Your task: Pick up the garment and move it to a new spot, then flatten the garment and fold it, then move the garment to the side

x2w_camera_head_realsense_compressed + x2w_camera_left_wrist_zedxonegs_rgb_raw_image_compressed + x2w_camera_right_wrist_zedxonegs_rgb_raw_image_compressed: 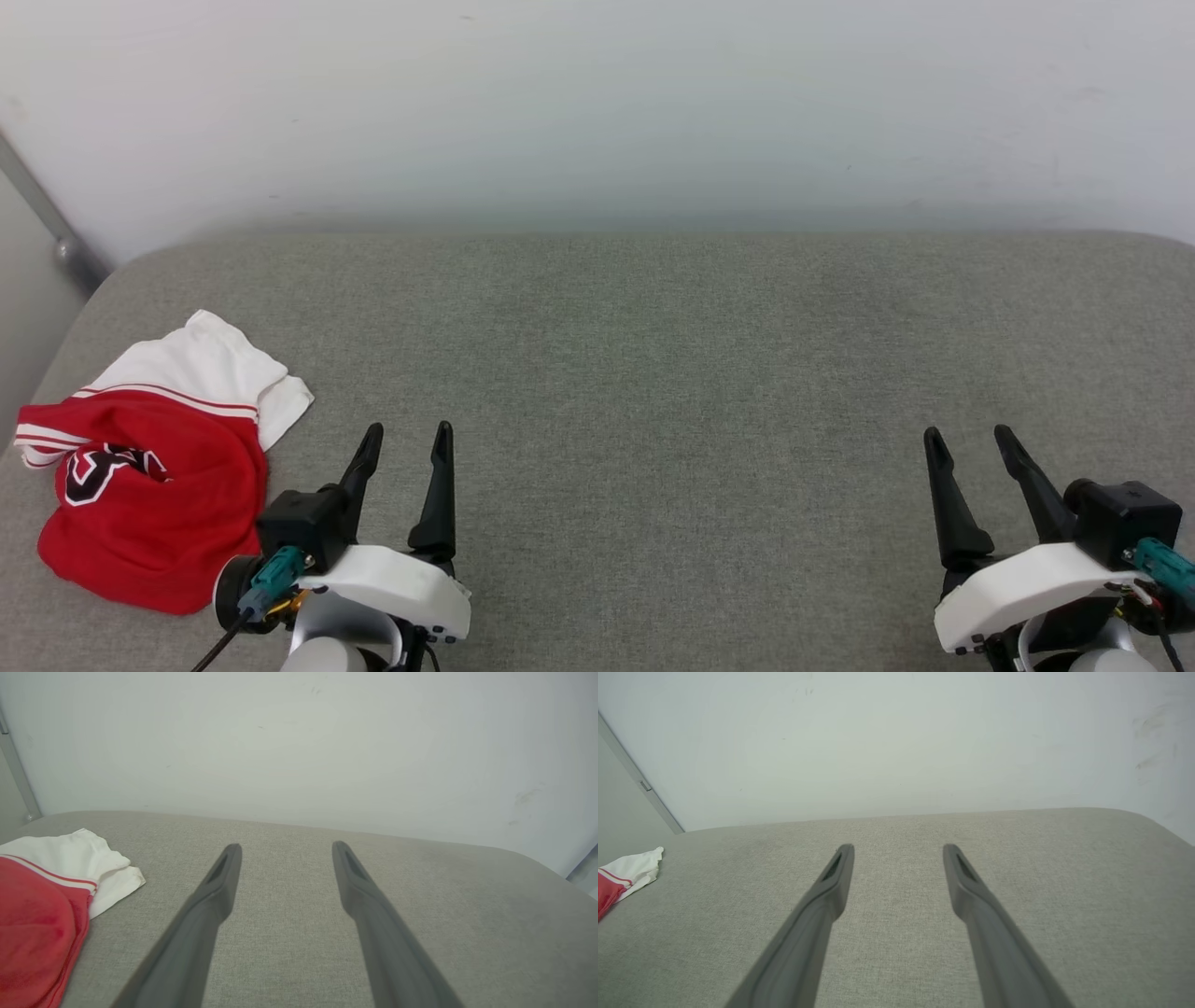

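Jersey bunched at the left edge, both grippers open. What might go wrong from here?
1. The jersey sits crumpled near the left edge of the grey surface; a nudge from the left gripper could push it off.
2. Its layers overlap, so a pinch may grab several folds.

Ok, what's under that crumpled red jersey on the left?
The garment lies bunched directly on the grey fabric surface, which shows around its visible edges. Nothing pokes out from beneath. The patch under its folds is covered, so something small there can't be ruled out.
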`<state>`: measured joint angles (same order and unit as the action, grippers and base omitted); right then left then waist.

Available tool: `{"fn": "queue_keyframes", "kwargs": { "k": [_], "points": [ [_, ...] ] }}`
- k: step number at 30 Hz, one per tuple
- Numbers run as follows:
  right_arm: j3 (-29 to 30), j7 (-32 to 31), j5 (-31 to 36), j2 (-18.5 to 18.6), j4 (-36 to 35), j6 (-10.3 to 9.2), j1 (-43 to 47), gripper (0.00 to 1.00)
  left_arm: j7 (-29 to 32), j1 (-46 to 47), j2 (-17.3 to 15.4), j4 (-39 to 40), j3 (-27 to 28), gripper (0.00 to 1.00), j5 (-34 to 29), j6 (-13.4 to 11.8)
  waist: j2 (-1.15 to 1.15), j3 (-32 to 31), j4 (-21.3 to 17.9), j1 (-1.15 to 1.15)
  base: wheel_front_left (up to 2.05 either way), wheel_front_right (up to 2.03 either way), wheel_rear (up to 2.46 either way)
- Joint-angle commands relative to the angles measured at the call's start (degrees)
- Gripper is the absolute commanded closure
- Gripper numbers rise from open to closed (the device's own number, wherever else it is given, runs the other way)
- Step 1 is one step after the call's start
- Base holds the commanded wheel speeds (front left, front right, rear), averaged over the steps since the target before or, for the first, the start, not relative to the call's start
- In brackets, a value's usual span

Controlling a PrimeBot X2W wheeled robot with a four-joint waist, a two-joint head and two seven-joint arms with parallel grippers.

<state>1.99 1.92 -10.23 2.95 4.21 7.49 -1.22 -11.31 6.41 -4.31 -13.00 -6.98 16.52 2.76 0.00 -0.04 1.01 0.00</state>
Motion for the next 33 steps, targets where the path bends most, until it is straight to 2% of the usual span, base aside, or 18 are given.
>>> {"fn": "queue_keyframes", "kwargs": {
  "k": [1,33],
  "points": [
    [0.04,0.12,1.28,-0.08,-0.63,0.00,0.12,0.00,-0.54,1.01,-0.22,0.36,-0.21,0.00,-1.15,-0.22,0.00,-0.03,-0.01,0.00,0.00,0.00,0.00],
    [0.19,1.79,11.78,-0.10,-0.99,-0.01,0.86,0.00,-4.04,1.90,0.75,-3.45,-1.94,0.00,-11.96,-0.29,0.00,-0.51,0.52,0.00,0.00,0.00,0.00]
  ]
}}
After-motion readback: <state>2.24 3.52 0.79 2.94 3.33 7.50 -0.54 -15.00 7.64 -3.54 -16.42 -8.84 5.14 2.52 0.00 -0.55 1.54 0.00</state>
